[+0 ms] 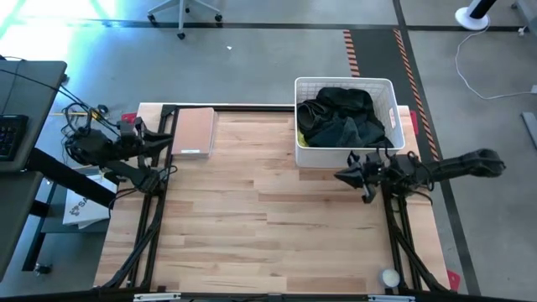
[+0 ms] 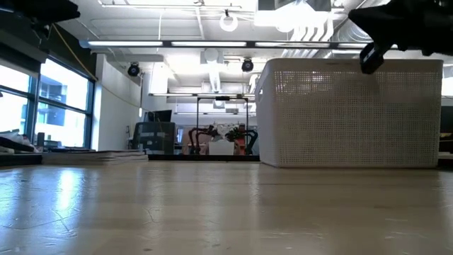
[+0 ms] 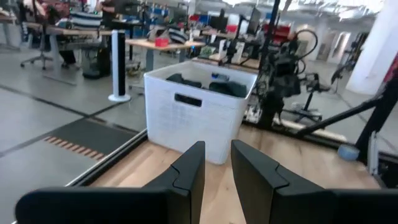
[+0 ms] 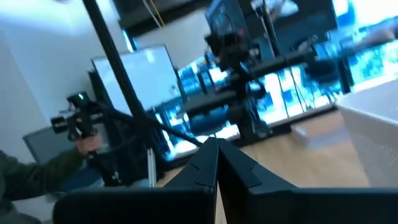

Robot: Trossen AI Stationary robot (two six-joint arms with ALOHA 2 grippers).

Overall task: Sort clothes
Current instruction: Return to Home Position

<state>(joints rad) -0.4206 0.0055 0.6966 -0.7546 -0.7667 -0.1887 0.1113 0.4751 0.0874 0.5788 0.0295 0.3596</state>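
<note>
Wood table [image 1: 277, 226] carries white bin [image 1: 319, 157] at far right, clothes [image 1: 340, 117] heaped inside. Right claw [image 1: 340, 176], pinched together, empty, just beside bin's near wall, pointing along it. Left claw [image 1: 164, 138] well apart at left edge, slightly parted, empty. We judge 2 arms free to withdraw.

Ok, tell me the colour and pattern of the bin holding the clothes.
White; the bin has walls of fine grid holes, clearest in the low view.
</note>
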